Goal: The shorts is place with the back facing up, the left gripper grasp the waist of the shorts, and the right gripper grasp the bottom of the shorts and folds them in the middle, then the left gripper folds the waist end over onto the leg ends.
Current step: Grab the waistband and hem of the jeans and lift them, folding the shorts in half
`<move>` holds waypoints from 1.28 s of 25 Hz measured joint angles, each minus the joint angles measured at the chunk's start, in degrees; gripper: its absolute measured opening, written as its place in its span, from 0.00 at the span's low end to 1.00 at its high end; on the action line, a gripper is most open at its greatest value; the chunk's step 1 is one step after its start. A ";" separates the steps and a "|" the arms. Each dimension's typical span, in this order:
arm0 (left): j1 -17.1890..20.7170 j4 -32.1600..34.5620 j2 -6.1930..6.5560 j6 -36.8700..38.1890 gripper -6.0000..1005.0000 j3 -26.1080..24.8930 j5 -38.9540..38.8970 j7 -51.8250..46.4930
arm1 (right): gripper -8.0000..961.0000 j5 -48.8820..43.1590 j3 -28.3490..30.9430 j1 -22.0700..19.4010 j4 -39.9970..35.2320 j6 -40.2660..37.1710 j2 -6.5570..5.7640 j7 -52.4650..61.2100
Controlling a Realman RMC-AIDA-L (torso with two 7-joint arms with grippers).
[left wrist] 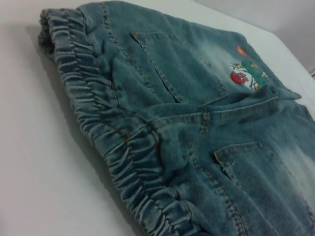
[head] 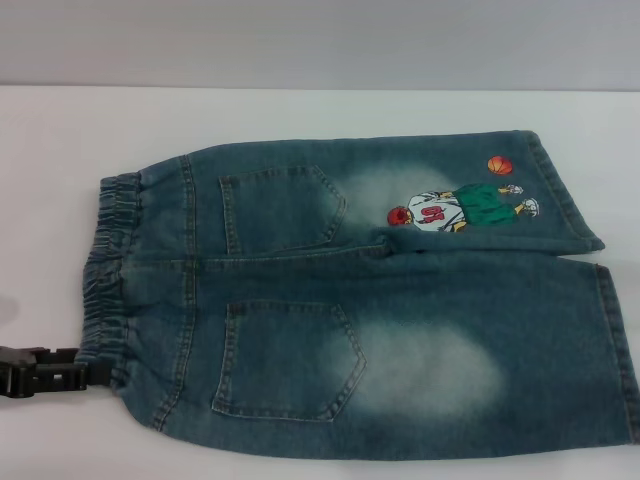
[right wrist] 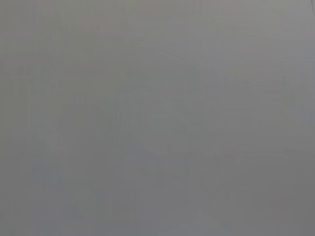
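Note:
The shorts (head: 400, 310) lie flat on the white table (head: 300, 120), back up, with both patch pockets showing. The gathered waist (head: 110, 270) is at the left. The bottom of the shorts, the two leg ends (head: 620, 350), lies at the right, and the far leg carries the embroidered basketball figure (head: 460, 208). My left gripper (head: 92, 373) reaches in from the lower left and meets the near corner of the waistband. The left wrist view looks along the waist (left wrist: 113, 132) from close up, with the shorts (left wrist: 197, 98) stretching away. My right gripper is out of view; its wrist view is plain grey.
The far leg's inner edge meets the near leg at the crotch seam. Bare white table surrounds the shorts at the back and left, and a grey wall (head: 320, 40) stands behind the table.

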 joint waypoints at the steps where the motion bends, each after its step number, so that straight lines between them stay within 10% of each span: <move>1: -0.03 -0.04 0.00 -0.06 0.84 0.05 0.05 -0.03 | 0.71 0.00 0.12 -0.02 0.00 -0.03 0.02 0.00; 32: -0.86 0.53 -0.47 -0.94 0.83 -0.04 2.17 -2.48 | 0.71 0.00 0.56 -0.12 -0.18 0.50 -0.04 -0.02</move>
